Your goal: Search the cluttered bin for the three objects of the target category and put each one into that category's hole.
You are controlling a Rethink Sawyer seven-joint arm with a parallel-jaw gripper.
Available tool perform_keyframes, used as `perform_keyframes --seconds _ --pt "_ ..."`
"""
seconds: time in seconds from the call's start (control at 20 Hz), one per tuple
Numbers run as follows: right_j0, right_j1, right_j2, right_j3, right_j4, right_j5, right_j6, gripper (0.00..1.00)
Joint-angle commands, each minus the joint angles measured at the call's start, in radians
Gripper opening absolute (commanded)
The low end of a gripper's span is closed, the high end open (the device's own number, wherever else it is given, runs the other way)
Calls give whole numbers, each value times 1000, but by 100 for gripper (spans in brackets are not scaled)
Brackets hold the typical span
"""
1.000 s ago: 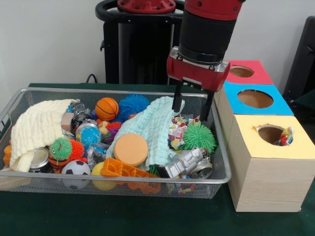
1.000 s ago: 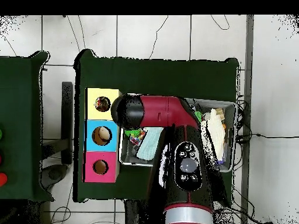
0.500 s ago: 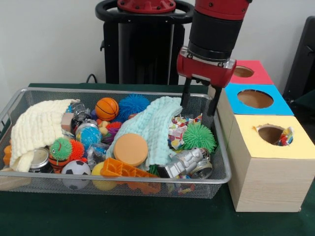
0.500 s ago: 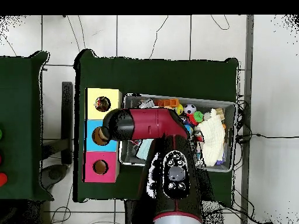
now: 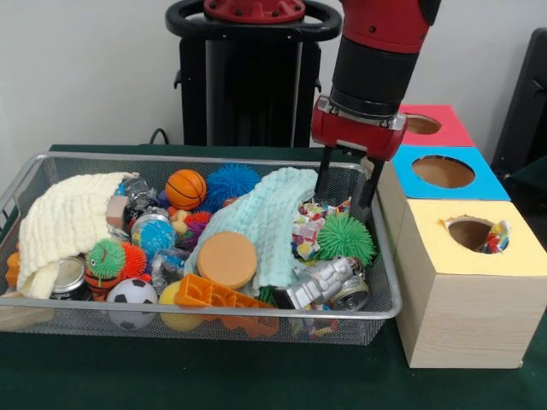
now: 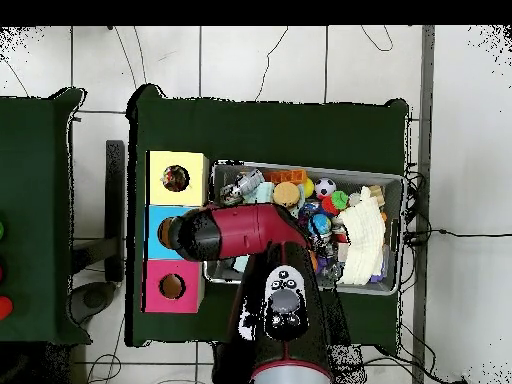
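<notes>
Gripper (image 5: 344,197) hangs empty with jaws spread wide over the bin's (image 5: 51,158) right end, beside the blue box (image 5: 442,172). I judge I'm between picks — the yellow box's hole (image 5: 473,232) already shows something colourful inside. Candidates lie just below: the green spiky ball (image 5: 346,237) and the patterned cube (image 5: 307,229). Open room above — but the wire rim and box wall sit near.

Bin (image 5: 51,318): I see a wire mesh basket heaped with toys and cloths.
Holes: I see a row of three boxes touching the bin's side, yellow-topped (image 5: 513,248), blue-topped (image 5: 479,184), red-topped (image 5: 449,132).
</notes>
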Motion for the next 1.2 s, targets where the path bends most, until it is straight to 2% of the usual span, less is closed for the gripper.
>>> perform_keyframes --seconds 0.05,0.3,0.75,1.2 --pt "-32 106 -5 83 -83 -125 54 100" --pt "-34 115 -5 90 -86 -149 61 100" --pt "-28 189 -13 80 -83 -206 83 100" --pt "-18 201 -39 139 -98 -239 77 100"
